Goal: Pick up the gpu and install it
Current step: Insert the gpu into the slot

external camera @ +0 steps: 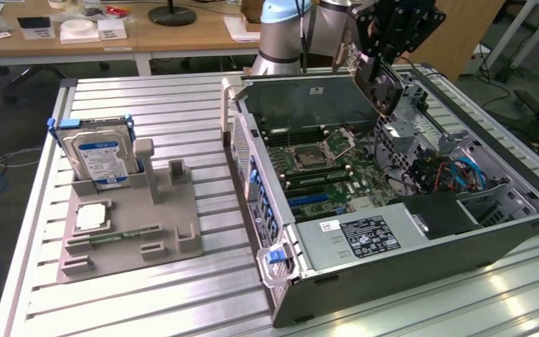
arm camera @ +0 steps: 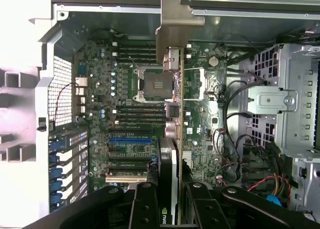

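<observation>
Black gripper [arm camera: 169, 194] clamped on thin dark gpu card [arm camera: 173, 114], held edge-on, long axis pointing away, pale bracket end farthest. In the exterior view, blue motherboard slot [external camera: 311, 200] lies at 7 o'clock from card.

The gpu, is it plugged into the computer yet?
Out. The claw holds the gpu up over the motherboard, not in any slot.
</observation>
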You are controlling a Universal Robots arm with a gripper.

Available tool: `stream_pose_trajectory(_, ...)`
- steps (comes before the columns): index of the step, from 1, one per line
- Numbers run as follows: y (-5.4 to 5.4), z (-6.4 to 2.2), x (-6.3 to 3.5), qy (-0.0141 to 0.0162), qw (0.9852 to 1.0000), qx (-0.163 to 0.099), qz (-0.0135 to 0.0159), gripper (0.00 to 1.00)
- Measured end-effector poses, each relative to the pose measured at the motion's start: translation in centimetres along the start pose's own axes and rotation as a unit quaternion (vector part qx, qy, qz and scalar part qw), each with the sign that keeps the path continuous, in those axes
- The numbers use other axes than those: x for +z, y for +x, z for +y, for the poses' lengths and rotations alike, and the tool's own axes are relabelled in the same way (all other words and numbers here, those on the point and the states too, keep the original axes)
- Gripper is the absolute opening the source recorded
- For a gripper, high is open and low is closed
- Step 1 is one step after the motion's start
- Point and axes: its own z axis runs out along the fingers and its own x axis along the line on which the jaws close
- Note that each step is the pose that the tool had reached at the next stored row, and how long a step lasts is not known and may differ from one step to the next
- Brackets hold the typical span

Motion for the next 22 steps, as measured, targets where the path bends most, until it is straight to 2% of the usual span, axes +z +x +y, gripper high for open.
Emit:
stream_pose_trajectory(11,0.0,-0.01,0.0,-0.0006,0.9988,-0.049,0.0014,0.27)
stream_pose_trajectory(22,0.0,-0.05,0.0,-0.0012,0.9957,-0.093,0.0027,0.27)
